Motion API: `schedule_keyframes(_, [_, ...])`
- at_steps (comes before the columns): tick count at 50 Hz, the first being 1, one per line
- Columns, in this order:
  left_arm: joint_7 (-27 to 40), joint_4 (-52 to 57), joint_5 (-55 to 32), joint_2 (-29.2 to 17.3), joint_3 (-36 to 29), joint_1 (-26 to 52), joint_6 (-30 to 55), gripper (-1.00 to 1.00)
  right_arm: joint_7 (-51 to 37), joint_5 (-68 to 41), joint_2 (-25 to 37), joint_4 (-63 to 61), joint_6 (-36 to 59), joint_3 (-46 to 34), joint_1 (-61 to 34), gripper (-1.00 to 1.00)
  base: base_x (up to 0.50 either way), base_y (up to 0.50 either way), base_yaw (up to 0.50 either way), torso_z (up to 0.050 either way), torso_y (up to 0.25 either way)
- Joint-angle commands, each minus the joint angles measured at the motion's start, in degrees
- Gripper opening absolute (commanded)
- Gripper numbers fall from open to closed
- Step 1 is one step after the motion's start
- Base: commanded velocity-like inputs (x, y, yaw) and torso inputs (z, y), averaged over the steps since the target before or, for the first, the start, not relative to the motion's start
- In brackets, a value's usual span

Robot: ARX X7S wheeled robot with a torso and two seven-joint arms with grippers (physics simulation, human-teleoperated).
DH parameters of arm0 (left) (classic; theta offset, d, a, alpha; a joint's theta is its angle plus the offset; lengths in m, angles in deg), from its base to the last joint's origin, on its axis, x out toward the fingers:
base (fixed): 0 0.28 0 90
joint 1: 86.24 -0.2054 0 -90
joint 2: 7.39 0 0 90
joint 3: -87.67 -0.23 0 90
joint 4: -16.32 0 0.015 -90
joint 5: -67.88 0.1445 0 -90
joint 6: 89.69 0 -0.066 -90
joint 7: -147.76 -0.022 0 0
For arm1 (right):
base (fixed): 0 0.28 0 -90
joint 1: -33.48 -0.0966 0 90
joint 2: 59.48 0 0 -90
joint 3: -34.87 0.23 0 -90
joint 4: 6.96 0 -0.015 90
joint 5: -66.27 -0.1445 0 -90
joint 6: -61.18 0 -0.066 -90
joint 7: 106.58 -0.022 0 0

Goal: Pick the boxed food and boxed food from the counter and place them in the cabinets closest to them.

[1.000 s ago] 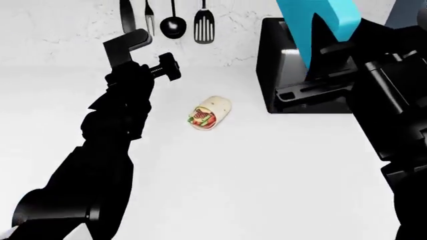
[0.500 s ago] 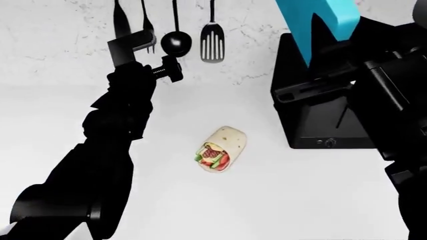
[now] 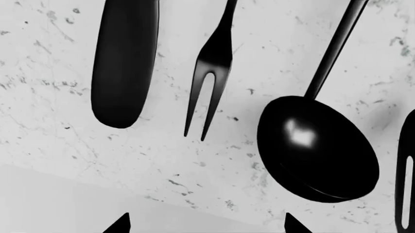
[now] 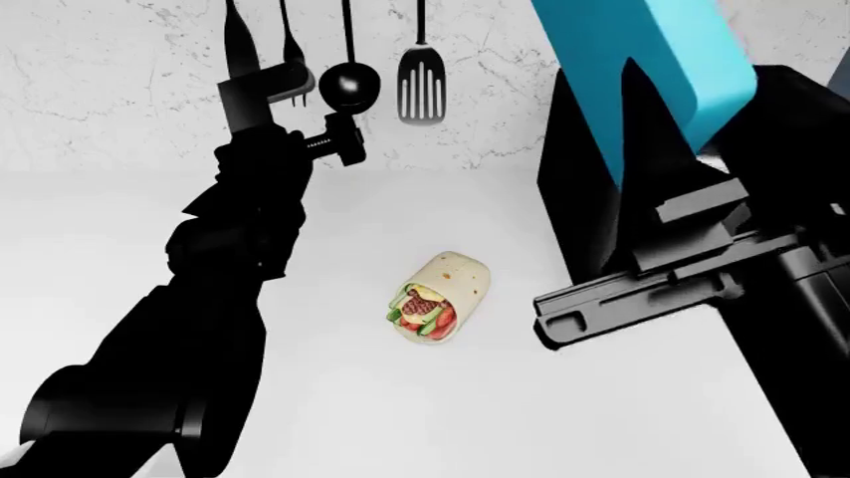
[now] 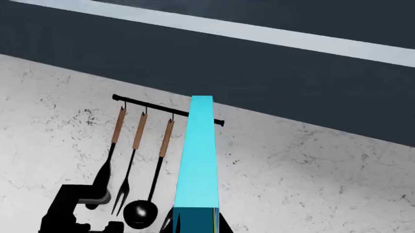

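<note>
- Since half a second ago, the right arm has swung lower and nearer the camera in the head view, and the cyan boxed food [image 4: 651, 70] it carries now looms larger at the upper right; the tortilla wrap [image 4: 439, 298] has stayed where it lay.
- Head view: the right gripper [image 4: 664, 164] is clenched on the cyan boxed food, held up in the air well above the white counter [image 4: 398, 418], in front of a black appliance [image 4: 584, 209].
- Head view: the left gripper [image 4: 286, 85] is raised close to the marbled wall, among hanging black utensils — a ladle [image 4: 348, 85] and a slotted spatula [image 4: 420, 85]. Whether its jaws are apart cannot be told here.
- Left wrist view: a broad dark blade [image 3: 124, 63], a two-pronged fork [image 3: 207, 77] and the ladle [image 3: 318, 150] hang against the marbled wall. Only two finger tips [image 3: 120, 224] show, set wide apart with nothing between them — released.
- Right wrist view: the cyan boxed food [image 5: 199, 160] stands edge-on and upright between the fingers, before a utensil rail [image 5: 165, 109] and dark cabinets [image 5: 207, 63] above.
</note>
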Motion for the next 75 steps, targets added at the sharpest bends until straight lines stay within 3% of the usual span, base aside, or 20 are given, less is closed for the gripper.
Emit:
schedule_keyframes(1, [0.07, -0.02, -0.26, 0.0, -0.67, 0.01, 0.08, 1.0, -4.64, -7.28, -0.17, -3.91, -1.61, 1.09, 0.4, -1.0, 0.0, 0.0, 0.0, 0.0, 0.0])
schedule_keyframes(7, [0.18, -0.02, -0.24, 0.0, -0.94, -0.03, -0.05, 1.0, -4.65, -13.1, -2.41, -3.92, 2.33, 8.02, 0.22, -1.0, 0.0, 0.0, 0.0, 0.0, 0.0])
schedule_keyframes(12, [0.35, -0.02, -0.54, 0.0, -1.46, -0.01, -0.06, 1.0, -4.66, -17.88, 1.7, -3.92, -2.67, 7.02, -8.53, -1.0, 0.0, 0.0, 0.0, 0.0, 0.0])
schedule_keyframes(27, [0.64, -0.02, -0.89, 0.0, -2.2, -0.03, -0.18, 1.0, -4.65, -26.86, 15.79, -3.92, -24.05, -12.36, -60.94, -1.0, 0.0, 0.0, 0.0, 0.0, 0.0])
schedule_keyframes(31, [0.57, -0.02, -0.72, 0.0, -2.05, -0.06, -0.18, 1.0, -4.65, -25.83, 17.07, -3.92, -21.04, -7.32, -61.18, -1.0, 0.0, 0.0, 0.0, 0.0, 0.0])
schedule_keyframes(39, [0.67, -0.02, -0.9, 0.0, -2.37, -0.01, -0.13, 1.0, -4.65, -16.08, 18.14, -3.9, -16.97, -9.32, -61.19, -1.0, 0.0, 0.0, 0.0, 0.0, 0.0])
schedule_keyframes(56, [0.81, -0.02, -1.21, 0.0, -2.96, -0.03, 0.07, 1.0, -4.65, -6.82, 28.44, 1.45, -16.07, -21.34, -61.19, -1.0, 0.0, 0.0, 0.0, 0.0, 0.0])
schedule_keyframes(68, [1.04, -0.02, -1.54, 0.0, -3.59, -0.06, 0.06, 1.0, -4.6, -1.42, 29.34, 6.72, -25.56, -36.35, -61.03, -1.0, 0.0, 0.0, 0.0, 0.0, 0.0])
schedule_keyframes(75, [1.11, -0.02, -1.56, 0.0, -3.77, -0.06, 0.01, 1.0, 2.05, 4.66, 27.57, 12.08, -25.46, -36.69, -56.08, -1.0, 0.0, 0.0, 0.0, 0.0, 0.0])
